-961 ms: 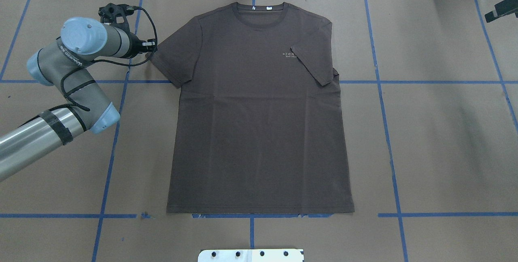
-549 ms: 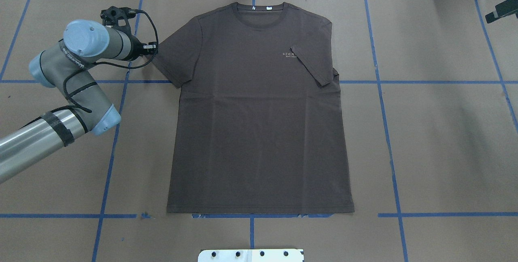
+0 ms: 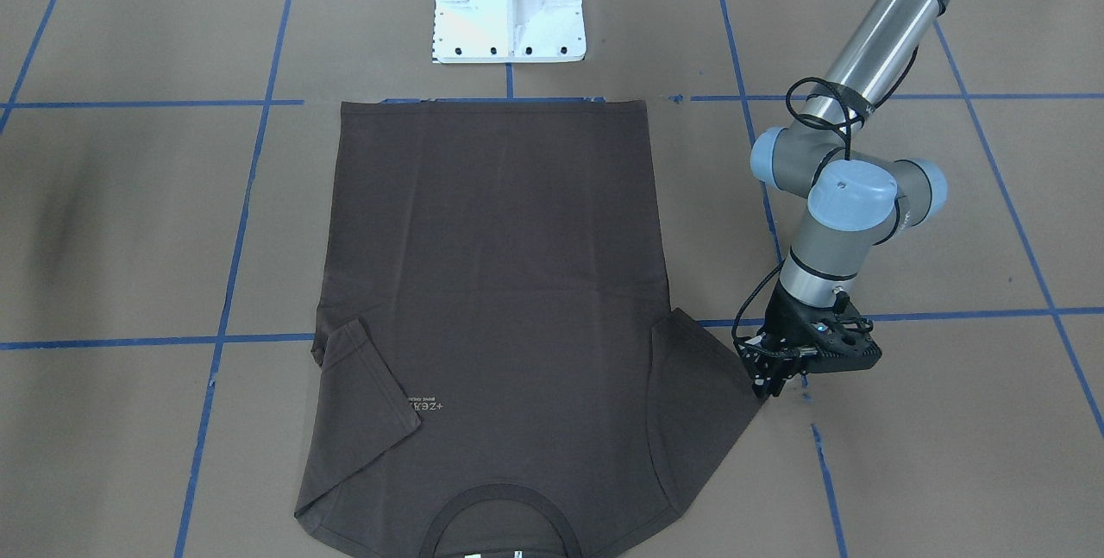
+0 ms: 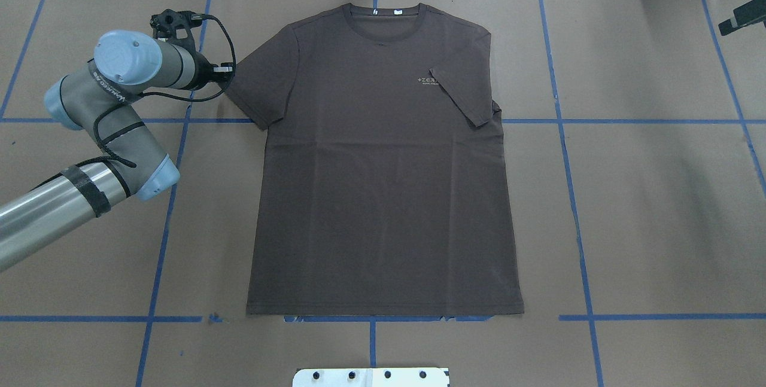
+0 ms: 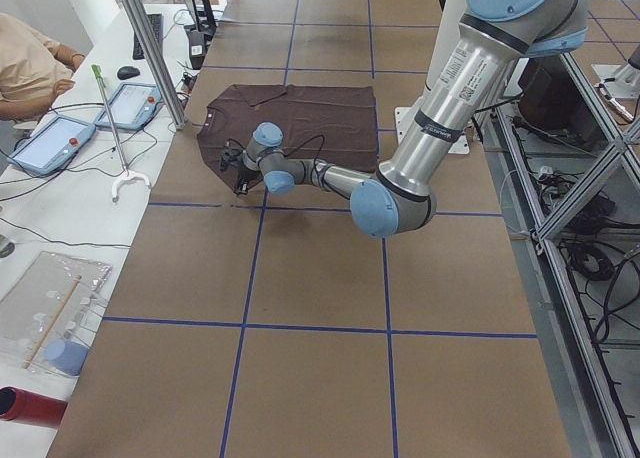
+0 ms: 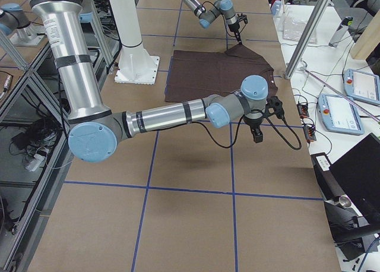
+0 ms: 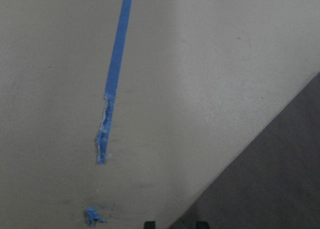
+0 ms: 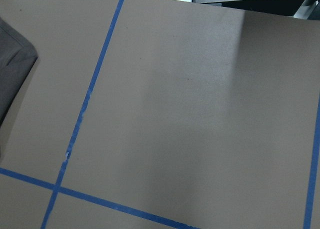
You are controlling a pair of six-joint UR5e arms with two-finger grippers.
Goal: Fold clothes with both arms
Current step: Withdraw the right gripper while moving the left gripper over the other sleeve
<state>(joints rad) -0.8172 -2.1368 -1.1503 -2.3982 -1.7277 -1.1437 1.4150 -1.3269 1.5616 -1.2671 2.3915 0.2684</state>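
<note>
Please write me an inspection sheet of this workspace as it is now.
Surface: brown paper-covered table with blue tape lines, one frayed.
Job's things: dark brown short-sleeved T-shirt lying flat, one sleeve folded onto chest.
Clutter: nothing seen.
Hands: left black two-finger hand closing, at other sleeve edge; right hand beside the shirt, state unclear.
Cables: black cable loops at left wrist.
Surroundings: blue-rimmed tablets and a person at side bench.

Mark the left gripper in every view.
Front-facing: left gripper lower right, at the T-shirt's spread sleeve.
Overhead: upper left.
Exterior left: left of centre, upper half.
Exterior right: top, right of centre.
Left wrist: fingertips at bottom edge.
Right wrist: not in view.
Shared landmark: that sleeve.
</note>
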